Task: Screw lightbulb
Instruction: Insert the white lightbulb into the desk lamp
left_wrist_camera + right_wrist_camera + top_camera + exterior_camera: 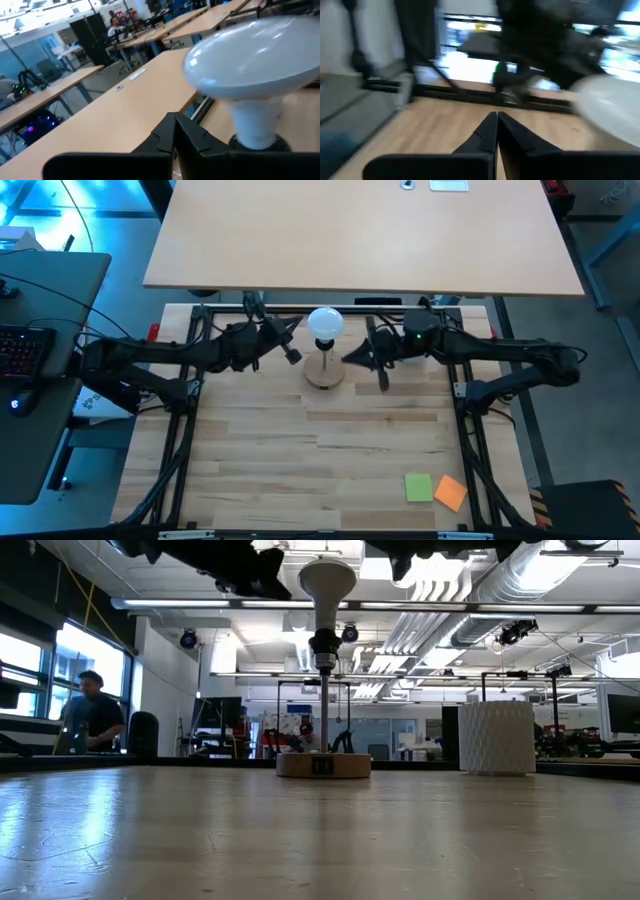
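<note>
The white lightbulb (325, 323) stands upright with its narrow base (255, 127) in the black socket (323, 643). The socket tops a thin post on the round wooden stand (324, 370), at the table's far middle. My left gripper (293, 355) hovers shut just left of the bulb, level with it; in the left wrist view the bulb (255, 65) is beside the fingers (175, 122), apart from them. My right gripper (350, 358) hovers shut just right of the stand; its wrist view is blurred, with the bulb (610, 107) off to one side.
A green sticky note (418, 487) and an orange one (451, 492) lie near the table's front right. A second table top (360, 230) stands beyond the far edge. A white ribbed cylinder (497, 737) shows behind, and a person (90, 710) sits in the room.
</note>
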